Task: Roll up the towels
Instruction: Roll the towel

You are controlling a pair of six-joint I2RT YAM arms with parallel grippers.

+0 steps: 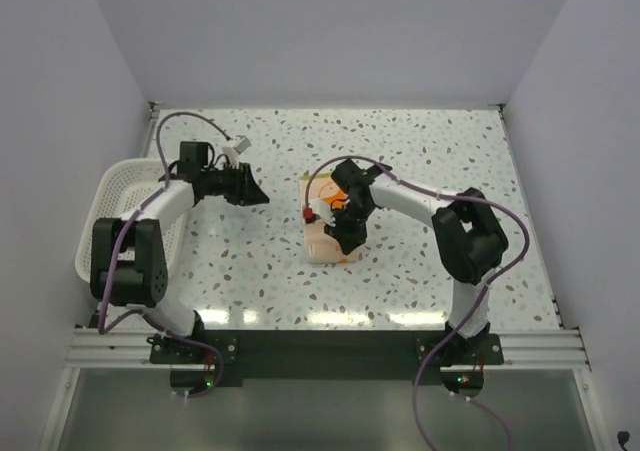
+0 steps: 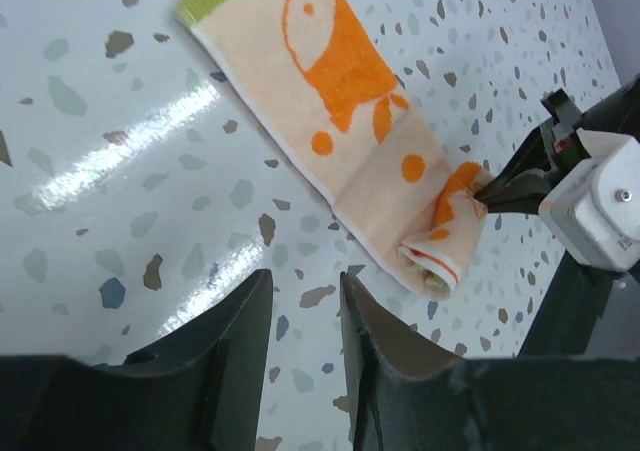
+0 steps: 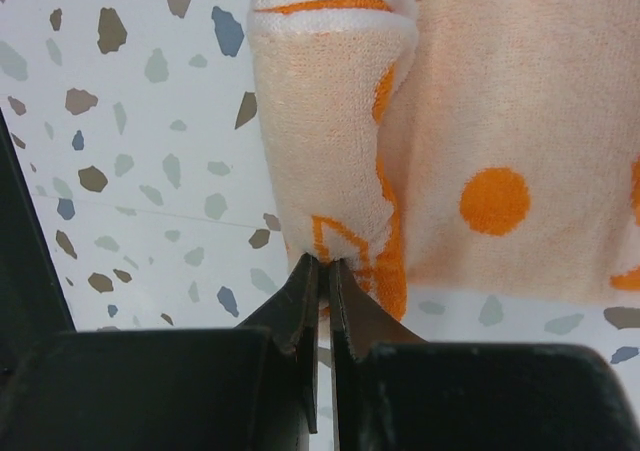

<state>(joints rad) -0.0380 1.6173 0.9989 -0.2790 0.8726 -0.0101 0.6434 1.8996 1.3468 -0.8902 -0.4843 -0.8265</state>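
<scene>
Only one end of our towel (image 2: 370, 141) lay rolled, the rest flat; our right gripper (image 3: 322, 266) pinched that end shut, our left gripper (image 2: 303, 286) hung slightly open, empty.

Towel (image 3: 480, 121): terry cloth, fuzzy matt nap. Table (image 2: 110, 171): smooth, glossy, stone-speckled, with glare streaks. Left gripper (image 2: 305, 283): matt black plastic, faintly scuffed. Basket (image 1: 108, 193), at left: white plastic mesh.

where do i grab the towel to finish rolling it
On the towel, pinch the rolled end at its open side, coming in along the roll's axis, where the right end effector sits. Only that part is raised off the table; the rest lies flat.
</scene>
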